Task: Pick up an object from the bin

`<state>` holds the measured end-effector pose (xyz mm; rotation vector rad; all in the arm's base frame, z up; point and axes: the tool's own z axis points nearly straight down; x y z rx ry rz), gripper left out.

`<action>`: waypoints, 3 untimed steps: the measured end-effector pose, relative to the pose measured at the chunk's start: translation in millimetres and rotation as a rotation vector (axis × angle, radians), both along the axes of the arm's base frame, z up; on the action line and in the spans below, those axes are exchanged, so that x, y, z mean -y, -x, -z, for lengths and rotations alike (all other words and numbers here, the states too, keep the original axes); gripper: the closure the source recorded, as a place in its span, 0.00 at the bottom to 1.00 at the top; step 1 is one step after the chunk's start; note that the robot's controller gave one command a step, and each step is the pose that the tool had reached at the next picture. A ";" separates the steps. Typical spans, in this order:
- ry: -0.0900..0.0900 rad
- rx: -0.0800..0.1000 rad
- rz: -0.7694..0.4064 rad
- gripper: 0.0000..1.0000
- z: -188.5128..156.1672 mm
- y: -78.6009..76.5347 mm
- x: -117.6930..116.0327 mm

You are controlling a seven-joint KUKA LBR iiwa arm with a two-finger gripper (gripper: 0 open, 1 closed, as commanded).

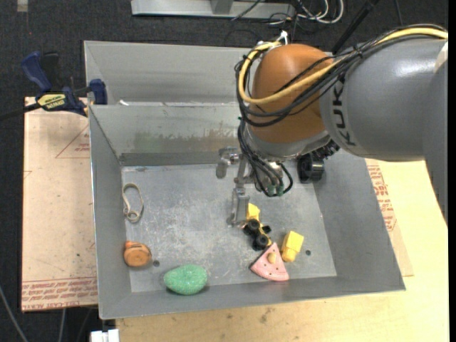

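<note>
Your pincer (236, 204) hangs low near the middle of the bin (178, 191), below the arm's orange cover (285, 91) and its loops of cable (265, 180). You cannot tell from this angle how far it is open, and you can see nothing held in it.

The thing nearest to it is a small yellow-and-black toy (254, 225), lying on the bin floor just right of the pincer's tip and a little nearer to you. Whether the two touch is not clear.

To the right of that toy and slightly nearer sits a yellow block (292, 245). A pink wedge (269, 265) with dark dots lies just beside the block, on its near-left side.

Well apart from these, a green lump (187, 279) rests by the near wall, left of the wedge. A round orange-brown piece (137, 254) lies toward the near left corner. Beyond it, along the left side, you have a pale loop (132, 202) lying flat.
</note>
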<state>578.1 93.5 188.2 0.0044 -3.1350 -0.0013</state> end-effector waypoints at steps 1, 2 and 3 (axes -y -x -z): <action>-0.001 0.008 0.002 0.00 -5.0 -1.5 0.4; -0.001 0.007 0.056 0.00 -30.9 -1.1 37.6; 0.000 0.017 0.054 0.00 6.1 8.1 57.0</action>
